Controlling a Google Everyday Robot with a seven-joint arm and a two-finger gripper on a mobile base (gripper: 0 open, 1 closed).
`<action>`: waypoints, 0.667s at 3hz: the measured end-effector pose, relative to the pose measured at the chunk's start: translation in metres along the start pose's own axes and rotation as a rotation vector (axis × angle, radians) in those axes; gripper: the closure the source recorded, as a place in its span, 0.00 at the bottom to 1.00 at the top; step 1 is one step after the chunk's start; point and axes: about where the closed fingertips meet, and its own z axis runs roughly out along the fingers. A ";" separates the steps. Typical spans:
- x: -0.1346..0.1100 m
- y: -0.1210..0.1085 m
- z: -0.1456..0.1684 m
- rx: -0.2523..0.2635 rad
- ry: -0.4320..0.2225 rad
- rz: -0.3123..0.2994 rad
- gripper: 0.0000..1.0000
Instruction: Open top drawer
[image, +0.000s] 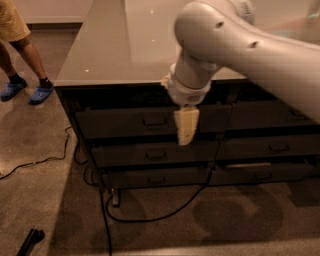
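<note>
Gripper (185, 127) hangs pointing down, state I cannot tell, before the top drawer (120, 122) near its right end (pull (155, 121) just left). Grey countertop (110, 50) above; black cable (150, 218) on concrete floor (40, 200) below.

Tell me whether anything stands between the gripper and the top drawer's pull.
Nothing visible does. The gripper hangs in front of the top drawer, just right of its pull, with no object between them.

Gripper (184, 139) cream; top drawer (120, 122) behind — dark.
</note>
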 end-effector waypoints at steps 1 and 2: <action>0.001 -0.012 0.027 -0.027 0.021 -0.007 0.00; 0.012 -0.023 0.063 -0.100 0.084 0.026 0.00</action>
